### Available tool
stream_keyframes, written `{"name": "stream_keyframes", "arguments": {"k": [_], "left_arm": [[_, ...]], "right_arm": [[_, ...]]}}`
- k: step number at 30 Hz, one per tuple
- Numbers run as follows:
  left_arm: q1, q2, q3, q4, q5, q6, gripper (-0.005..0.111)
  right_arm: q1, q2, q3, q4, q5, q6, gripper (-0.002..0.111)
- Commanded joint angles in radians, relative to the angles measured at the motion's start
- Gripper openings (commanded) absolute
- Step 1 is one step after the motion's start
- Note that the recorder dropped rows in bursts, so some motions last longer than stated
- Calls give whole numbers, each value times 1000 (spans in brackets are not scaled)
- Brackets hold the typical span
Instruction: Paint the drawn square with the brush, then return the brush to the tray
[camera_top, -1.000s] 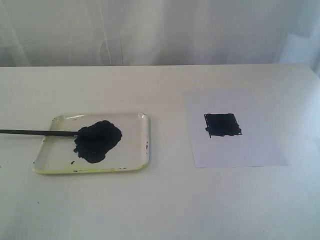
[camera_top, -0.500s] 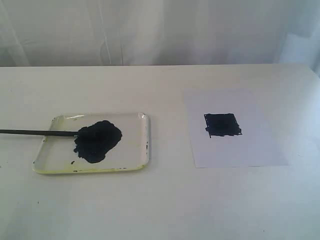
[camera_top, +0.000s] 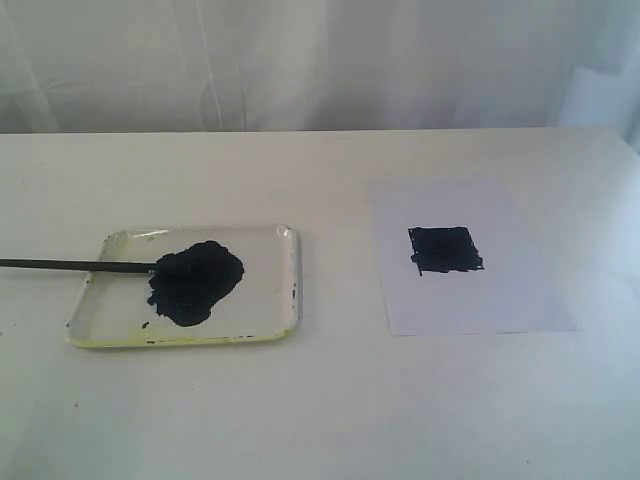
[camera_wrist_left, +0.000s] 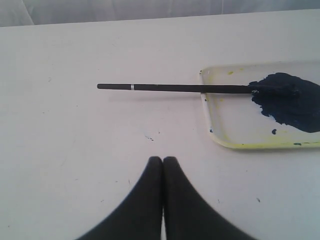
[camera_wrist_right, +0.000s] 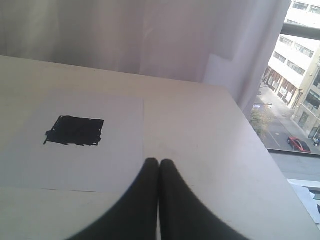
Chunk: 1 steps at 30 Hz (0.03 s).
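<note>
Both pincers: my left pincer (camera_wrist_left: 162, 159) and my right pincer (camera_wrist_right: 159, 161) each have their jaws pressed together with nothing between them, hanging over the tabletop (camera_wrist_left: 65, 190). Neither shows in the exterior view, so I judge both arms sit clear of the work.
Brush: the brush (camera_wrist_left: 175, 88) lies ahead of the left pincer, well apart from it, with nothing gripping it. Its handle runs across the tabletop and over the tray's rim, and its clotted tip is sunk in the paint blob (camera_wrist_left: 290, 102).
Why it lies so: I reckon the wet end rests in the paint so the mess keeps to the tray, while the dry handle juts out toward the side my left pincer can reach.
Tray: the tray (camera_wrist_left: 260, 145) sits flat on the tabletop, ahead of the left pincer and off to one side. That wrist view shows only part of it.
Drawn square: the drawn square (camera_wrist_right: 75, 131) lies ahead of the right pincer and to one side, on the paper sheet (camera_wrist_right: 122, 150). Its face is filled dark with ragged edges. The view is too soft for me to say whether any white remains inside.
Stage: I judge the painting done and the brush already back on the tray.
</note>
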Motion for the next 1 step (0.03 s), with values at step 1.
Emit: {"name": "stream_keyframes", "arguments": {"k": [1], "left_arm": [[-8, -5, 4, -1, 4, -4, 0]], "right_arm": [[0, -4, 5, -6, -3, -9, 0]]}}
